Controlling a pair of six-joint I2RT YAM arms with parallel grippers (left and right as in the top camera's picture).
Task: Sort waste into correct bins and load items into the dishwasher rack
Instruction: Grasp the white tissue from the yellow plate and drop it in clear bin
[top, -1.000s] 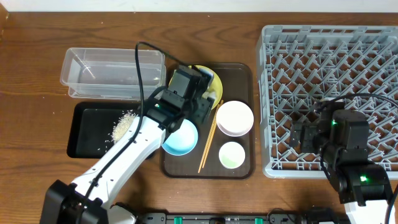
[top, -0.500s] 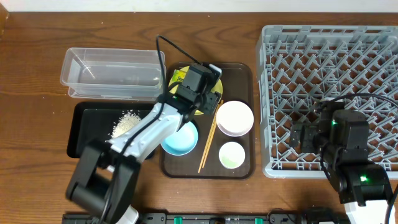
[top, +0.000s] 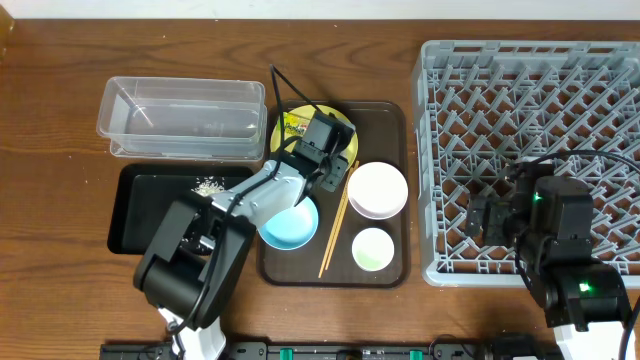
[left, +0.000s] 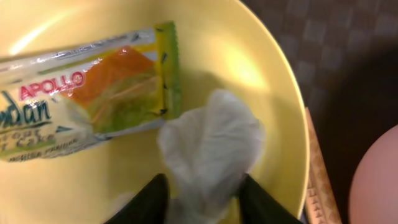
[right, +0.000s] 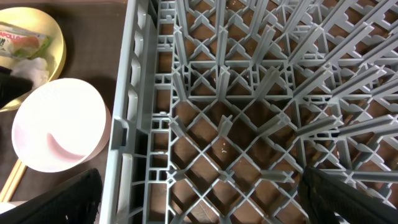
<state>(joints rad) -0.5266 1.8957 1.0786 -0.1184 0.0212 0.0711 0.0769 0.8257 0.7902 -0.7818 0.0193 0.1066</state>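
A yellow plate (top: 284, 140) (left: 249, 62) on the brown tray (top: 385, 115) holds an orange-and-green snack wrapper (top: 293, 123) (left: 87, 99) and a crumpled white tissue (left: 211, 146). My left gripper (top: 312, 148) (left: 205, 199) is low over the plate, open, with one finger on each side of the tissue. My right gripper (top: 500, 215) (right: 199, 199) is wide open and empty above the left part of the grey dishwasher rack (top: 530, 60) (right: 137, 93). A pink-white bowl (top: 377, 190) (right: 59, 124), a blue bowl (top: 290, 225), a small green bowl (top: 372, 248) and chopsticks (top: 335, 225) lie on the tray.
A clear plastic bin (top: 180, 115) stands left of the tray. In front of it is a black bin (top: 140, 210) with a little rice (top: 207, 185) in it. The rack fills the right side of the table.
My left arm has come down over the yellow plate, its fingers now round the tissue. The right arm has not moved.
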